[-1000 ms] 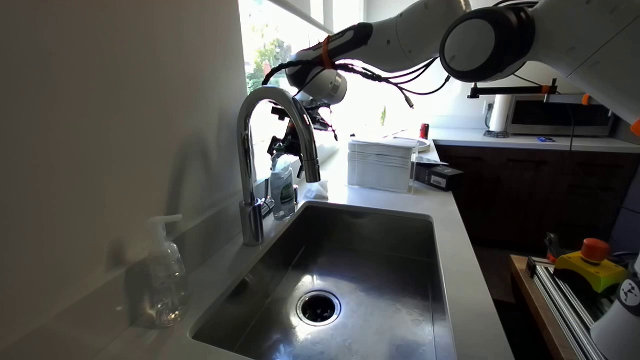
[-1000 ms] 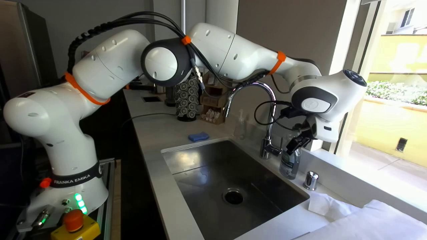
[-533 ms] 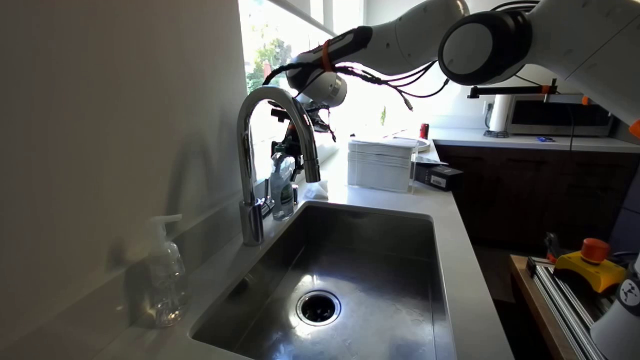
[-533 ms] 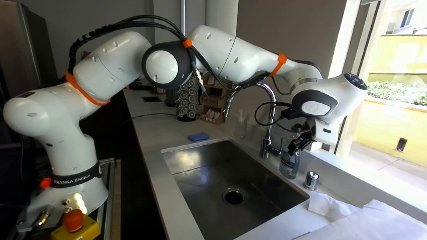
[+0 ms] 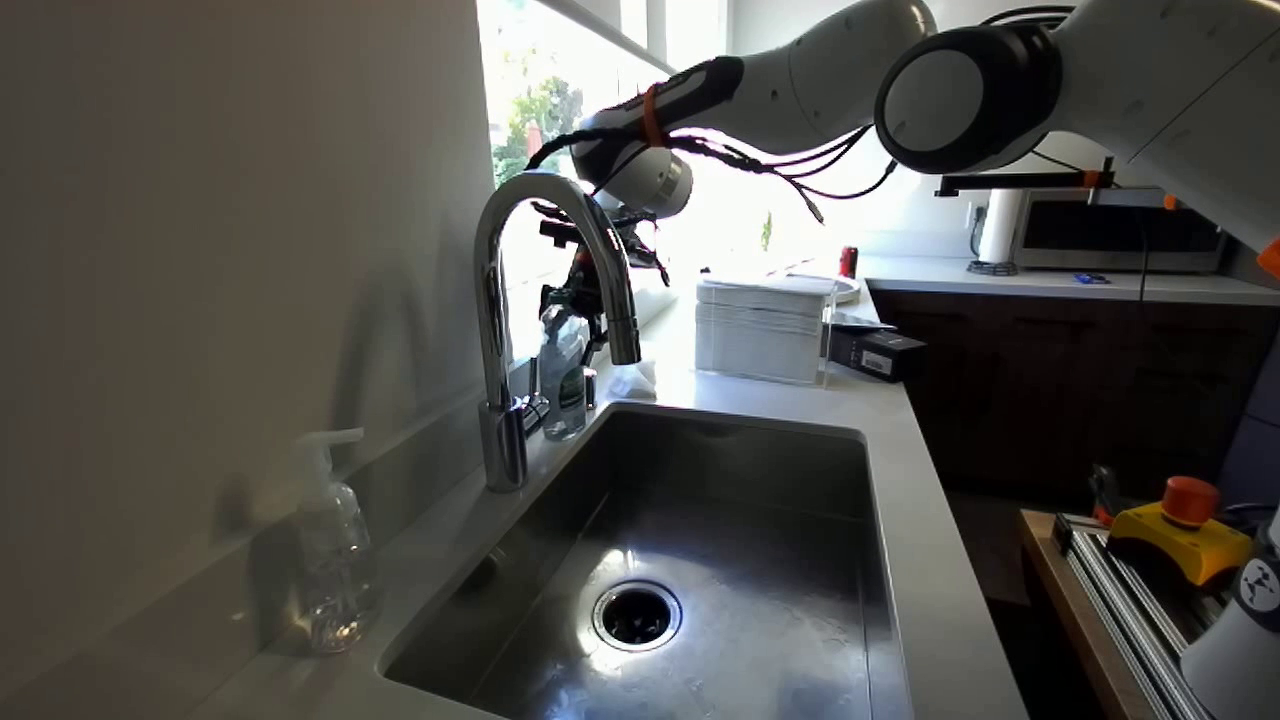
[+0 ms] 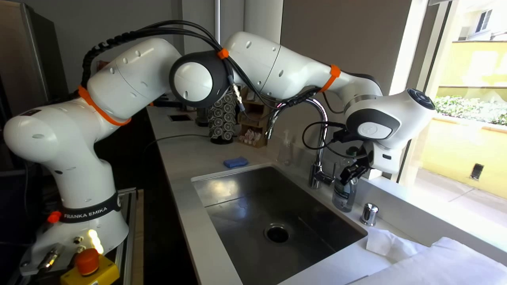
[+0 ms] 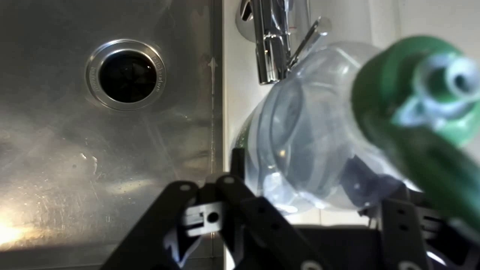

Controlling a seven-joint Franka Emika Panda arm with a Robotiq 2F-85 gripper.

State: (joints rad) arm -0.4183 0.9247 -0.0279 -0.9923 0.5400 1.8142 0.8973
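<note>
A clear plastic bottle [image 7: 300, 142] with a green cap [image 7: 393, 86] fills the right half of the wrist view. In both exterior views the bottle [image 5: 565, 385] [image 6: 344, 196] stands upright on the counter behind the sink, beside the faucet. My gripper [image 7: 296, 159] is around its body, below the cap. One of the fingers [image 7: 237, 165] lies against the bottle's sink side; the opposite one is seen through the clear plastic, partly hidden. From an exterior view the black gripper [image 6: 353, 173] sits close against the bottle; it is still closing on it.
The arched faucet [image 5: 555, 190] rises close to the bottle and arm. A steel sink [image 6: 237, 206] lies in front. Near the bottle are a chrome cap [image 6: 369, 215] and white cloth [image 6: 396, 245]. A blue sponge [image 6: 236, 162] and clear soap dispenser [image 5: 335, 560] are further along.
My gripper has come down slightly, and its jaws have drawn in around the bottle. The bottle has shifted very slightly with it. The base lights changed from green to yellowish white.
</note>
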